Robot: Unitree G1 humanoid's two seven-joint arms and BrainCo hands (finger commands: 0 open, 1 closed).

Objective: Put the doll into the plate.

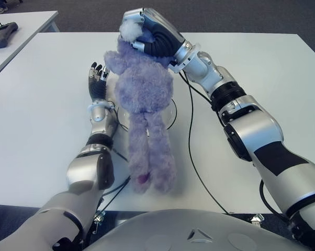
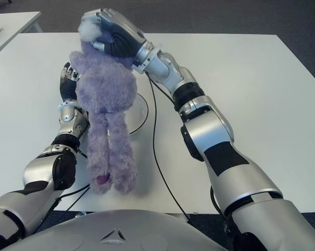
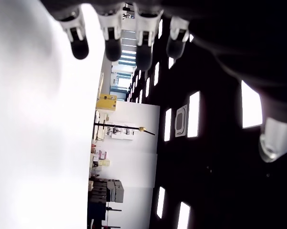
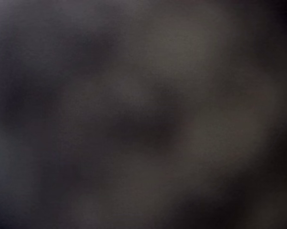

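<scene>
Left eye view: right robot hand (image 1: pixel 147 32) clenches doll (image 1: pixel 144 99) head; body dangles over plate (image 1: pixel 170 116).

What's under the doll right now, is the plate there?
Yes. The doll hangs from the right hand over the clear plate, whose rim shows beside its body. The plate's centre is covered. The legs trail toward the robot over the white table. The left hand shows left of the doll.
</scene>
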